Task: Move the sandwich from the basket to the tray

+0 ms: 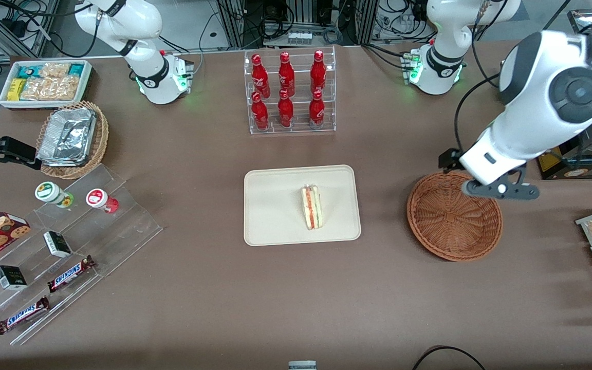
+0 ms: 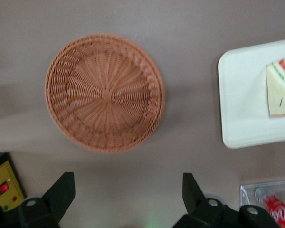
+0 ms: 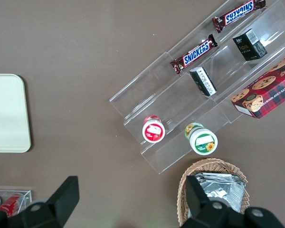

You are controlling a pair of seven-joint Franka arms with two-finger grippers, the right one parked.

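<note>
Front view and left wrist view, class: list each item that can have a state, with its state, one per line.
sandwich: lying on the tray, unwrapped.
tray: holds only the sandwich.
basket: empty, upright.
gripper: open, holding nothing, above the table beside the basket.
bottle rack: six red bottles, all upright.

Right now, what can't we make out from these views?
- Gripper: open above the table beside the basket; in the front view the arm hides its fingertips.
- Sandwich: the wrist view's edge cuts it off; the front view shows it whole on the tray.
- Basket rim: partly covered by the arm in the front view.
</note>
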